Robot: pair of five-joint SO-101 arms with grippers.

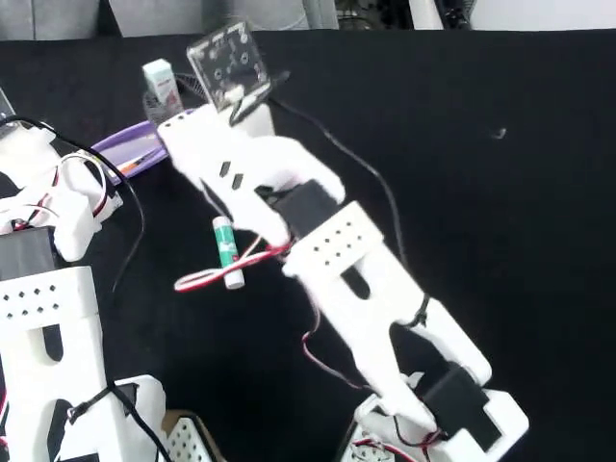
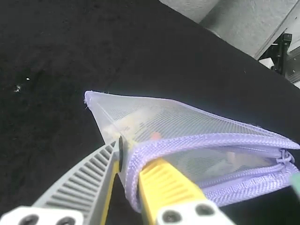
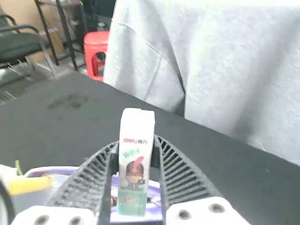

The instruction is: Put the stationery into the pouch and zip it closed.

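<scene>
left pincer [image 2: 131,157] pinches pouch [image 2: 201,124] rim, likely propping mouth; right pincer [image 3: 135,143] grips white box [image 3: 137,125] upright nearby, for drop-in.

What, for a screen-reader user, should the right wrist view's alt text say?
The right tool grips a small white box upright, with the purple pouch just behind it. Beyond them lie the black table and a grey cloth.
</scene>
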